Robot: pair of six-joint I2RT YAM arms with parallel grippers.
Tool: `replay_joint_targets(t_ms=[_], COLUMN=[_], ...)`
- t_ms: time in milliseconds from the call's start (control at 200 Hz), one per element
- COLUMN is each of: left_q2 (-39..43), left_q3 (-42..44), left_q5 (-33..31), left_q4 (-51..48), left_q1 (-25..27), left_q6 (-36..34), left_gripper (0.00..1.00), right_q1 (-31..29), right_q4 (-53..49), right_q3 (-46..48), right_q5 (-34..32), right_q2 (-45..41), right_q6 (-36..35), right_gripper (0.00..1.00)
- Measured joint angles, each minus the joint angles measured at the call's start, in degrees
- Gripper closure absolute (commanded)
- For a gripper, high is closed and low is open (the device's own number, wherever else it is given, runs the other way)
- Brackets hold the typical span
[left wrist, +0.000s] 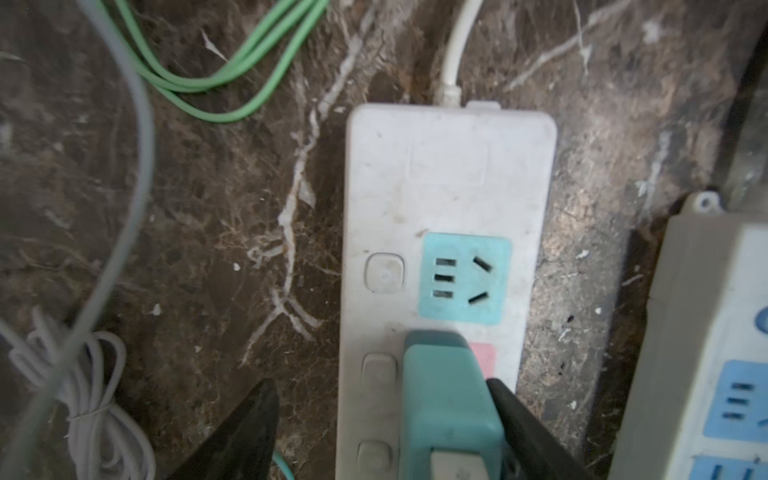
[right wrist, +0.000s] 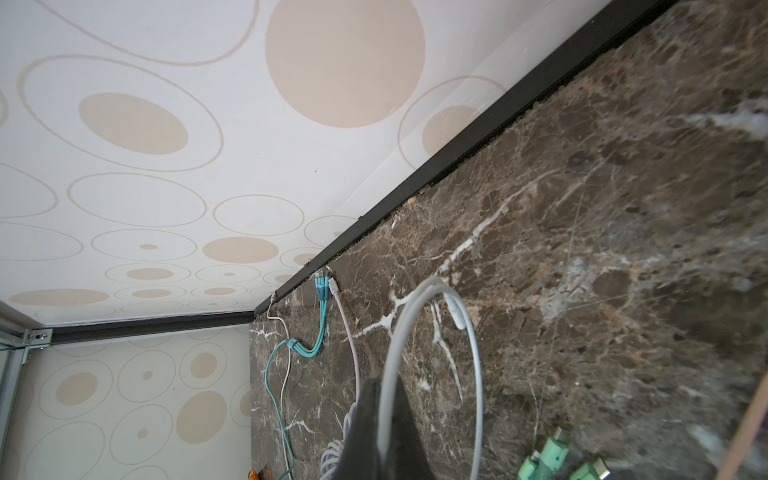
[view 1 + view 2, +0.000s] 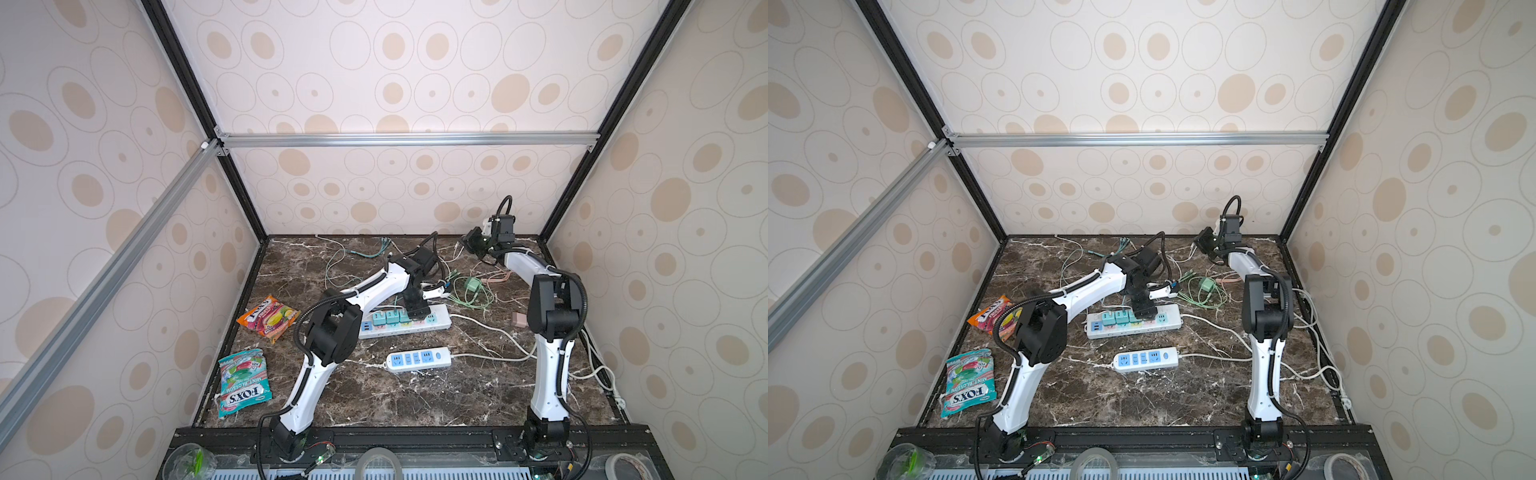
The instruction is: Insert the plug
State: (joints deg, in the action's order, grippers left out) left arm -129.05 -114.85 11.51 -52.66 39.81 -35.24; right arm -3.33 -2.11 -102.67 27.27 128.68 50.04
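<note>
The teal plug [image 1: 449, 399] stands upright on the white power strip [image 1: 444, 174], over the pink socket [image 1: 484, 359], next to a free teal socket [image 1: 463, 280]. It looks seated flush, so the insertion itself seems done, though the prongs are hidden and full depth cannot be confirmed. What is left, by my reading, is only to lift the arm clear without dragging the plug. The left pincer [image 1: 380, 384] is open and straddles the plug: one of its fingers [image 1: 523, 419] lies against or just beside the plug's side, and the other is well apart over the marble worktop [image 1: 208, 208]. Near the back of the worktop the right pincer [image 2: 374, 415] is raised and closed, seemingly pinching a loop of white cable [image 2: 473, 353].
</note>
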Motion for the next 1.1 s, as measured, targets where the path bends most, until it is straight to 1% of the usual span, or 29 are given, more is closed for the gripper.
replay_joint_targets(t_ms=[50, 260, 280, 295, 305, 430, 515, 595, 665, 735, 800, 870, 930, 960, 1030, 1100], left_q2=[0.5, 6.3, 7.2, 7.7, 8.2, 13.7, 19.0, 24.8, 30.6, 35.9, 39.8, 43.1, 45.4, 46.5, 49.7, 52.9], left_q3=[-0.5, 0.9, 1.5, 1.8, 2.1, 6.9, 13.2, 20.7, 27.9, 34.5, 39.7, 44.5, 48.4, 50.3, 55.1, 59.1], left_q5=[0.4, 4.8, 5.2, 5.5, 5.8, 9.4, 11.2, 11.8, 11.2, 9.2, 6.3, 2.7, -1.0, -3.0, -8.0, -12.4], left_q4=[0.0, 0.4, 0.6, 0.7, 0.8, 3.3, 7.6, 13.4, 19.5, 25.8, 31.5, 36.2, 39.2, 40.5, 42.7, 43.9], left_q1=[-0.1, -0.5, -0.6, -0.7, -0.7, -2.0, -2.7, -3.2, -3.3, -3.3, -3.3, -3.2, -3.2, -3.2, -3.2, -3.3], left_q6=[0.0, -0.7, -0.6, -0.7, -0.7, 0.2, 1.9, 4.7, 8.2, 12.7, 17.2, 22.0, 25.9, 27.5, 31.1, 34.5], left_gripper=[0.15, 0.11, 0.09, 0.03, 0.02, 0.02, 0.02, 0.02, 0.02, 0.02, 0.02, 0.01, 0.02, 0.02, 0.02, 0.01], right_q1=[0.0, -0.3, -0.3, -0.4, -0.4, -1.2, -2.2, -3.6, -5.0, -6.4, -7.5, -8.5, -9.2, -9.5, -9.9, -9.8], right_q4=[0.0, 0.0, 0.0, 0.1, 0.2, 1.7, 3.3, 3.8, 3.4, 2.1, 0.1, -3.2, -6.3, -8.7, -14.0, -18.7], right_q3=[0.2, 0.5, 0.5, 0.5, 0.5, 0.5, 0.2, -2.0, -5.3, -9.4, -13.6, -19.3, -23.6, -25.7, -28.2, -28.9], right_q5=[0.0, 0.1, 0.1, 0.2, 0.3, 1.7, 2.8, 3.0, 2.5, 1.7, 0.8, 0.3, 0.1, -0.1, -1.5, -3.3], right_q2=[0.0, 0.0, 0.0, 0.0, 0.0, 0.0, 0.2, 1.6, 3.8, 6.6, 9.6, 13.3, 16.0, 17.1, 18.1, 17.8], right_q6=[0.0, 0.0, 0.0, 0.0, 0.0, 0.0, 0.0, -0.1, -0.7, -1.5, -2.5, -3.7, -5.9, -7.3, -10.3, -13.5], right_gripper=[0.95, 0.95, 0.95, 0.95, 0.95, 0.95, 0.95, 0.94, 0.93, 0.92, 0.86, 0.7, 0.53, 0.47, 0.38, 0.33])
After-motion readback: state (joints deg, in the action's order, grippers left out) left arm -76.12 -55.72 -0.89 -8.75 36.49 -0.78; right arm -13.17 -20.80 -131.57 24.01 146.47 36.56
